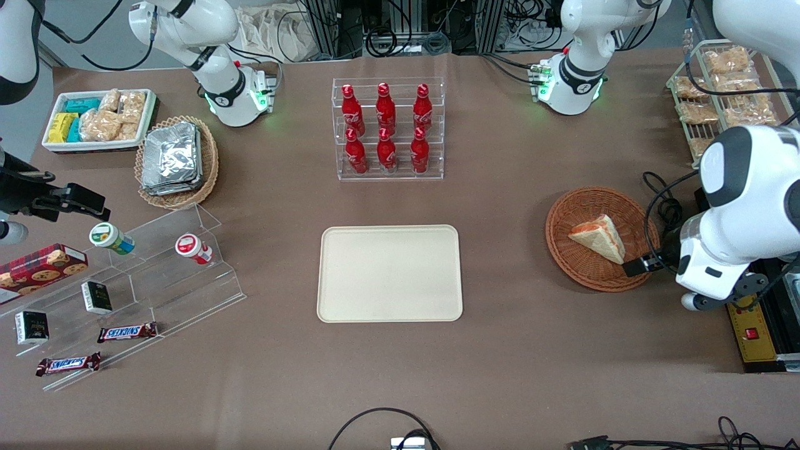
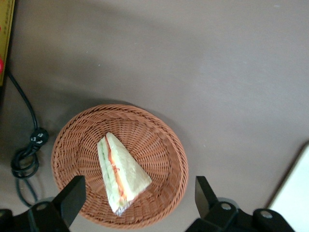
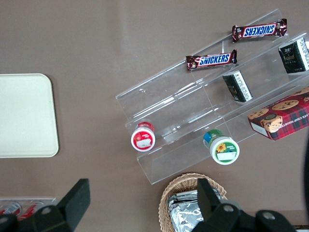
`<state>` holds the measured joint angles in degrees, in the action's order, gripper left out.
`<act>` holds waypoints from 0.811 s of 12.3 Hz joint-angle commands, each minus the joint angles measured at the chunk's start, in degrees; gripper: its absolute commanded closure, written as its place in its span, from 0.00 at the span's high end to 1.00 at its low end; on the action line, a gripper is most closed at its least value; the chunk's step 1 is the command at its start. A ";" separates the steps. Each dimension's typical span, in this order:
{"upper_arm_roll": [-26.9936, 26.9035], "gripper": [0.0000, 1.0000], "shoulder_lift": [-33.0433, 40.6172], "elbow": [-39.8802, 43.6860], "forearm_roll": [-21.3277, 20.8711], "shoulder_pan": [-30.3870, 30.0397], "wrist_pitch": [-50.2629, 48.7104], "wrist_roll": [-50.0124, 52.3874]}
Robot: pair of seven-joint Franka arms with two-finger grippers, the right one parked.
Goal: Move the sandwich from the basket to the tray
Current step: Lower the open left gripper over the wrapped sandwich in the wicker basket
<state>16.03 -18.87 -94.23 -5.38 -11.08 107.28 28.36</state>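
The sandwich (image 1: 599, 237), a wrapped pale wedge with red and green filling, lies in the round reddish-brown basket (image 1: 562, 250) toward the working arm's end of the table. My gripper (image 1: 645, 264) hovers open above the basket's rim, on the side away from the tray, holding nothing. In the left wrist view the sandwich (image 2: 120, 174) rests in the basket (image 2: 164, 140), with its broad end between my gripper's (image 2: 139, 198) spread black fingers (image 2: 72, 198). The cream tray (image 1: 389, 273) lies bare at the table's middle, and its corner (image 2: 297, 193) shows in the wrist view.
A clear rack of red bottles (image 1: 387, 128) stands farther from the camera than the tray. A black cable (image 2: 26, 150) coils beside the basket. A wire rack of bagged pastries (image 1: 719, 87) and a yellow device (image 1: 753, 331) flank the working arm. Acrylic snack steps (image 1: 137, 281) sit toward the parked arm's end.
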 commanded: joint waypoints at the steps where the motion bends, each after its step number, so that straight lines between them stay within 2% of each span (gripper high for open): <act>1: 0.58 1.00 8.03 -18.73 0.11 -3.25 15.27 10.78; 3: 0.58 1.00 12.51 -32.71 -0.33 -3.25 30.63 20.82; 4: 0.58 1.00 13.15 -35.73 -0.33 -3.25 33.32 23.21; 6: 0.66 1.00 13.76 -37.60 -0.33 -3.07 33.35 26.47; 10: 0.67 1.00 16.58 -45.24 -0.51 -3.16 35.18 26.57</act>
<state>16.44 -5.50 -134.48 -5.38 -13.88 139.89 53.44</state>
